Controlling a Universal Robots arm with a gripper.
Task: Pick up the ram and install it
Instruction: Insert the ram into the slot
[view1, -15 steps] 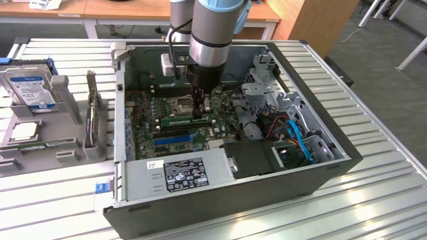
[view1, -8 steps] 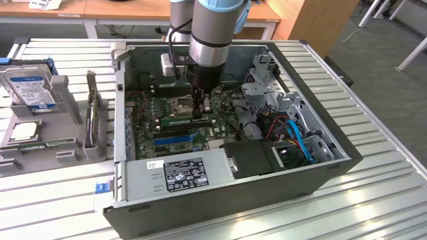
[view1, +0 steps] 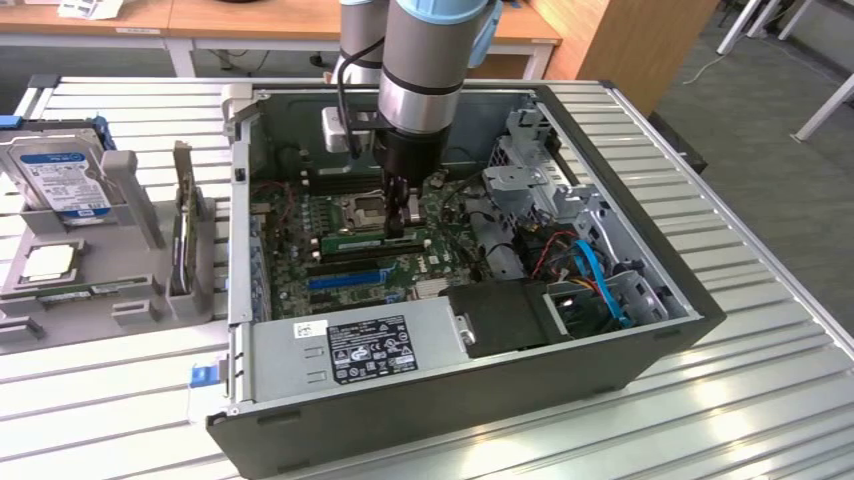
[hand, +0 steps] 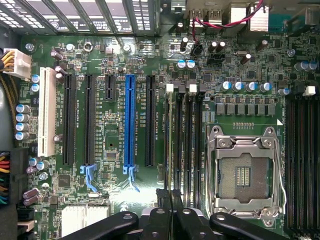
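My gripper (view1: 400, 222) reaches straight down into the open computer case (view1: 667, 330), over the motherboard (view1: 300, 270). Its fingers are shut on the ram (view1: 358, 241), a long green stick that stands on edge and level, just beside the CPU socket (view1: 363, 210). In the wrist view the gripper (hand: 170, 197) is pinched on the ram's thin top edge (hand: 170, 150). That edge runs in line with the black memory slots (hand: 197, 145) next to the CPU socket (hand: 245, 175). I cannot tell whether the stick is seated in a slot or just above it.
A grey power supply (view1: 360, 345) fills the case's near side. Drive cages and blue cables (view1: 594, 275) crowd the exterior view's right. A blue expansion slot (hand: 130, 120) lies beside the memory slots. A hard drive (view1: 60, 180) stands in a grey holder outside the case.
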